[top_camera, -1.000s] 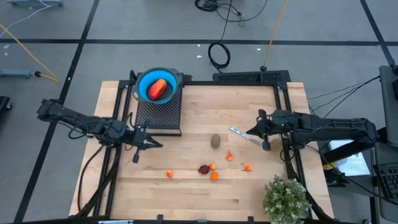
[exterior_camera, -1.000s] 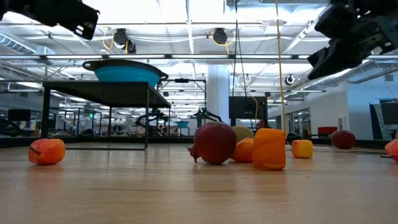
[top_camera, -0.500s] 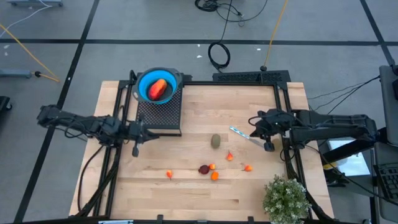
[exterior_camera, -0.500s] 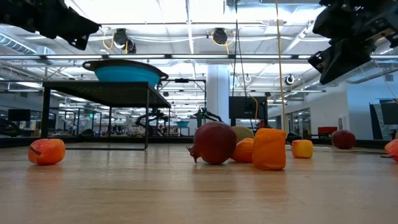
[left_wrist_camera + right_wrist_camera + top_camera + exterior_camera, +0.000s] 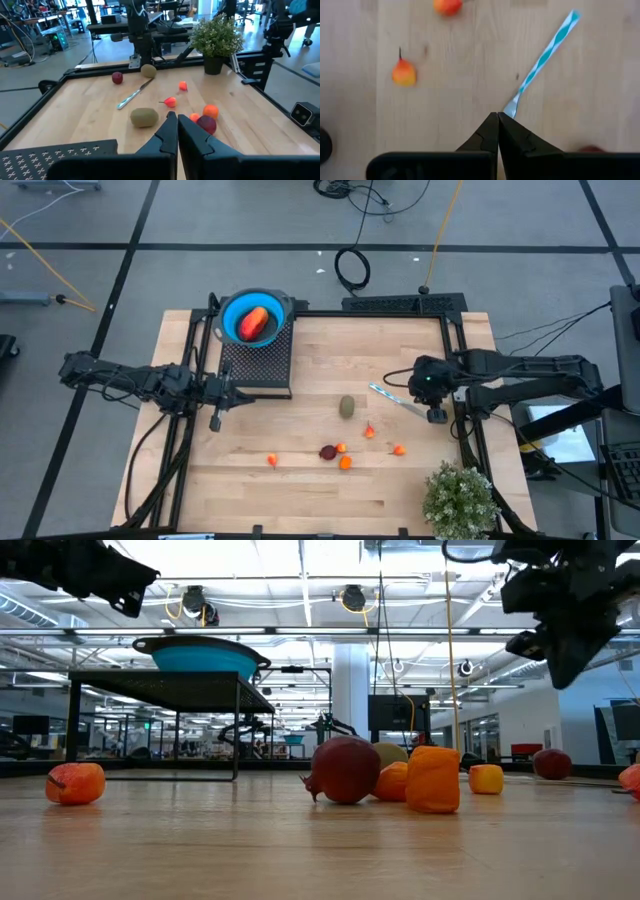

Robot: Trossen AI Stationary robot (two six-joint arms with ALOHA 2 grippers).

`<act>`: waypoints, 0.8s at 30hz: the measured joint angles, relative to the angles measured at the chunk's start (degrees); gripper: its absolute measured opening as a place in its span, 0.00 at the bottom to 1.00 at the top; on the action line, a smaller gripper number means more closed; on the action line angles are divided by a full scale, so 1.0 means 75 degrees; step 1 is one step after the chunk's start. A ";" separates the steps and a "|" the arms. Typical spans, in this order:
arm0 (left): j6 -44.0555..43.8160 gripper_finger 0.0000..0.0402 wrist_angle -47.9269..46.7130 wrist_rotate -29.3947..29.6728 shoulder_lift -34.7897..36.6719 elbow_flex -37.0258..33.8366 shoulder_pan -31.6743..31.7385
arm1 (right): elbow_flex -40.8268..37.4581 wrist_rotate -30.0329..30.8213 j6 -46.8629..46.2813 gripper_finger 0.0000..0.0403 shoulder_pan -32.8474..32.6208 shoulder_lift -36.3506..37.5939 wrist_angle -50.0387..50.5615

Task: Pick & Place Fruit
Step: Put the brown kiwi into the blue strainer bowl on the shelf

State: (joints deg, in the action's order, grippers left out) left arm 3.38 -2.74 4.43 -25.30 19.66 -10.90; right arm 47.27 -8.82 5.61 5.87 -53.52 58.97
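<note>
Landmark: the blue bowl point(image 5: 255, 317) on the black mesh rack point(image 5: 254, 362), at the back of the wooden surface point(image 5: 300, 480).
Placed so far: one long red-orange fruit point(image 5: 256, 322) lies inside the bowl.
Fruit still out: the brownish-green oval fruit point(image 5: 347, 406), the dark red fruit point(image 5: 327, 451) and the small orange pieces point(image 5: 345, 463) lie well in front and to the right of the bowl.
Left end effector point(image 5: 214, 420): fingers pressed together, empty, just in front of the rack under the bowl.
Right end effector point(image 5: 436, 416): pressed together, empty, far right of the bowl, above the blue-handled utensil point(image 5: 396, 399).
Step in hand: between picks, judging by both arms carrying nothing.
Next move calls for: spreading the fingers, then descending on a loose fruit, probably one under the right arm at the right edge.
</note>
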 joint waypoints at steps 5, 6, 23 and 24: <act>0.0043 0.01 0.0000 -0.0006 -0.0003 0.0000 0.0000 | 0.0000 -0.0001 0.0154 0.03 0.0000 -0.0414 0.0541; 0.0041 0.01 0.0000 -0.0006 -0.0003 0.0000 0.0000 | 0.0000 -0.0002 0.0155 0.05 0.0003 -0.0482 0.0636; 0.0049 0.01 0.0000 -0.0009 -0.0003 0.0000 0.0000 | 0.0000 -0.0055 0.0153 0.42 0.0003 -0.1066 0.1956; 0.0049 0.02 0.0000 -0.0009 -0.0003 0.0000 0.0000 | 0.0000 -0.0055 0.0151 0.44 0.0001 -0.1127 0.1979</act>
State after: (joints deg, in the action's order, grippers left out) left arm 3.75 -2.74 4.36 -25.32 19.66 -10.90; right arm 47.27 -9.23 6.74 5.88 -61.98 73.80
